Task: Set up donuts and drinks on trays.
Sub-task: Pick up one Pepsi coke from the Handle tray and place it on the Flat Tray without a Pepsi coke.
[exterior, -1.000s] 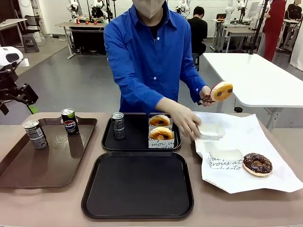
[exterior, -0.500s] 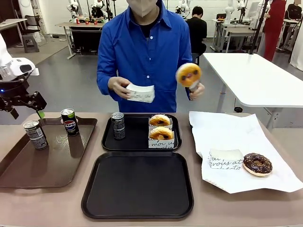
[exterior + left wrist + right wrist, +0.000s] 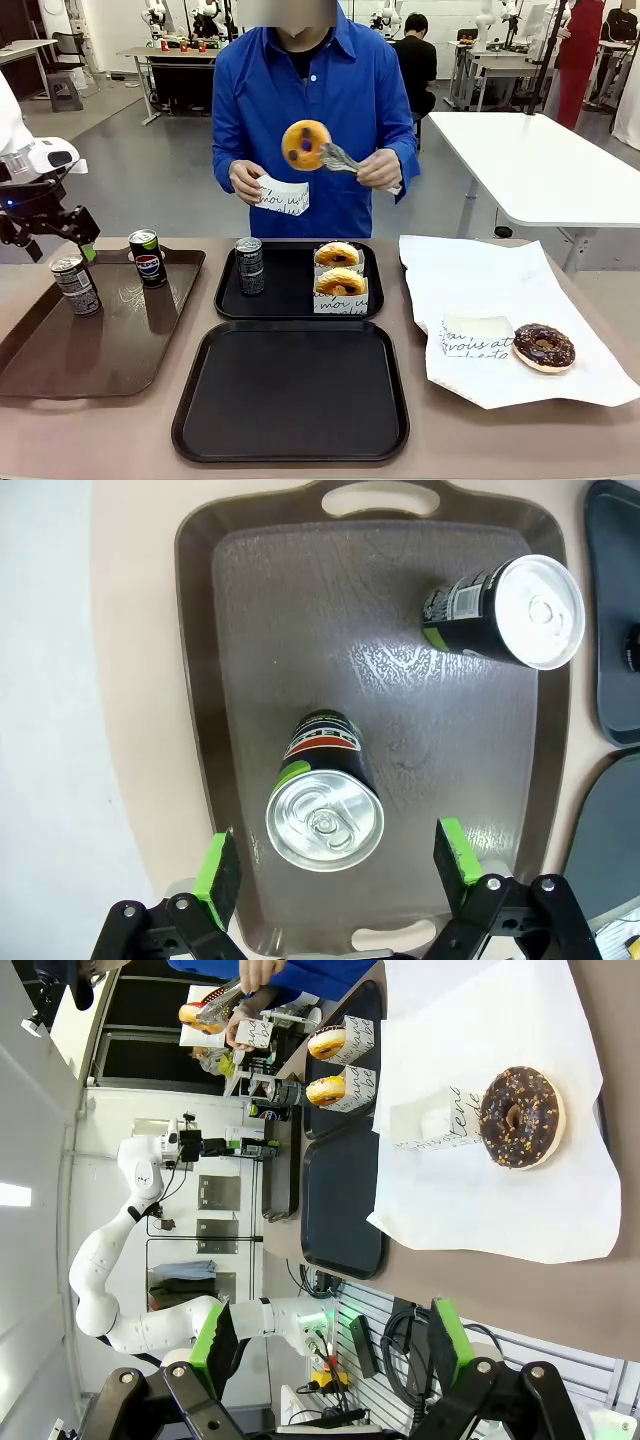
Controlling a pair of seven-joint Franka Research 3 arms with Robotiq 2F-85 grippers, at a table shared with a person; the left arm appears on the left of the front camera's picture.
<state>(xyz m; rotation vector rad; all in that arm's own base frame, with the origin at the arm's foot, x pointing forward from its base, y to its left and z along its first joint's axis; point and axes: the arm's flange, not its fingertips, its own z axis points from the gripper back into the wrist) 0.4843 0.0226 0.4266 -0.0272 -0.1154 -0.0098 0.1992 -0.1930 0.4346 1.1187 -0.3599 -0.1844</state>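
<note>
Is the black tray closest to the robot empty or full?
Empty. The near black tray is bare inside, while the far black tray holds one can and two sleeved donuts.

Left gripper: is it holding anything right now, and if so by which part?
Nothing is held. The left gripper hangs open above a drink can standing on the brown tray, its pads clear of it.
</note>
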